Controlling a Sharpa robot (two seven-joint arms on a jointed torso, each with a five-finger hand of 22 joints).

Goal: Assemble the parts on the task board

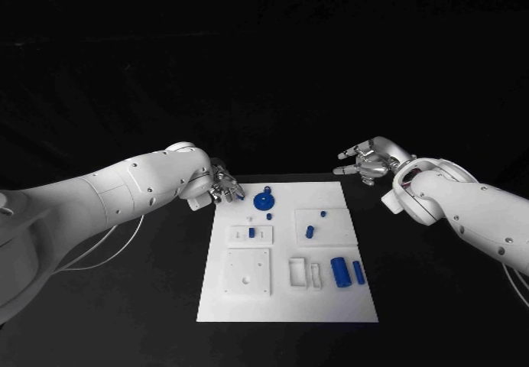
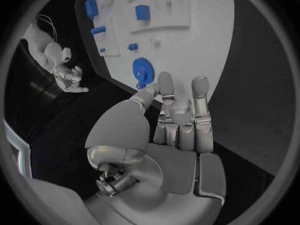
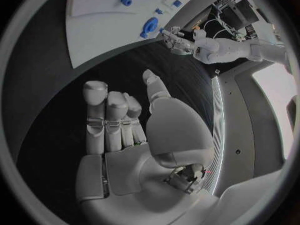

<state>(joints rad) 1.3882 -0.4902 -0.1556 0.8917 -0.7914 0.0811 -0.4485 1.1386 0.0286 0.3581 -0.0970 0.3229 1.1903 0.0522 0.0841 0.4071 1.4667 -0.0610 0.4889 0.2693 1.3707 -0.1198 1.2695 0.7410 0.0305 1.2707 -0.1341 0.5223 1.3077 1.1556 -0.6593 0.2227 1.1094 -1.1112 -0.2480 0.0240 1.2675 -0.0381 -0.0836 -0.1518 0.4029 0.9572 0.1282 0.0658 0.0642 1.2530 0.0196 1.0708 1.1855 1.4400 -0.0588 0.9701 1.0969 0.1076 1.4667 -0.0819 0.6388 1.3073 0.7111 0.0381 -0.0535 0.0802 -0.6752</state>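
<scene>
blue gear [image 1: 264, 201] near left robot hand [image 1: 224, 186], untouched.

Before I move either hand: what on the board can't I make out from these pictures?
- Left hand fingertips by the blue gear: contact unclear, head view too small.
- Small blue pieces on the task board: shapes too small.
- Right hand: board's near end cut off by the wrist view's rim.

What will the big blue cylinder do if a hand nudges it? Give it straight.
The cylinder lies on its side on the smooth white board, so it would probably roll sideways. It looks like rigid plastic, likely light, so it would move easily. A smaller cylinder beside it could get bumped.
</scene>
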